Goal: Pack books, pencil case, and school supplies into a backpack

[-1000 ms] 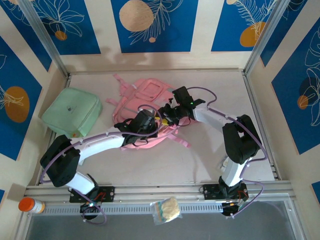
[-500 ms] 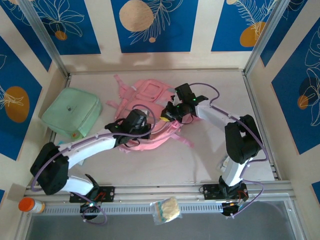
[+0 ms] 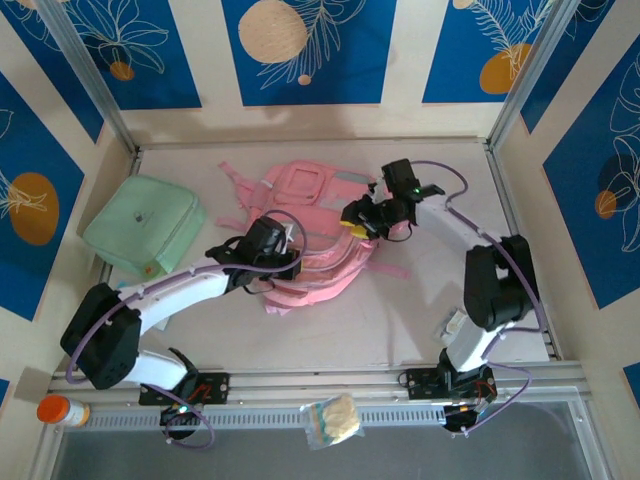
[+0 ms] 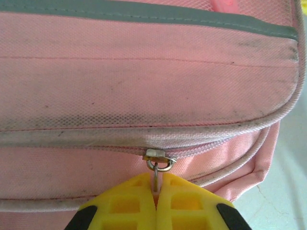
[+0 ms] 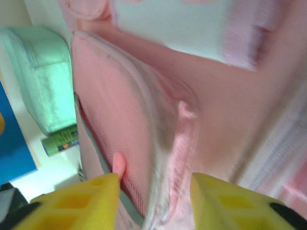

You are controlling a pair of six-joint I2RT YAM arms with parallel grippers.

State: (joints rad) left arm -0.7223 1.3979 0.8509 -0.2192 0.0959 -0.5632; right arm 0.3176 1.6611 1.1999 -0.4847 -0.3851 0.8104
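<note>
We see the pink backpack (image 3: 310, 240) mid-frame from above, left gripper (image 4: 156, 187) clamped tight on its zipper pull (image 4: 159, 163) at lower centre, right gripper (image 5: 153, 184) with jaws parted, seemingly straddling a blurred fabric fold at the bag's right.

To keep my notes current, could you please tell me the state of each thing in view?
Pink backpack: lying flat on the table.
Left gripper: shut on the zipper pull.
Right gripper: open, straddling a fold of the backpack.
Mint-green pouch: lying flat, apart from the backpack.
</note>
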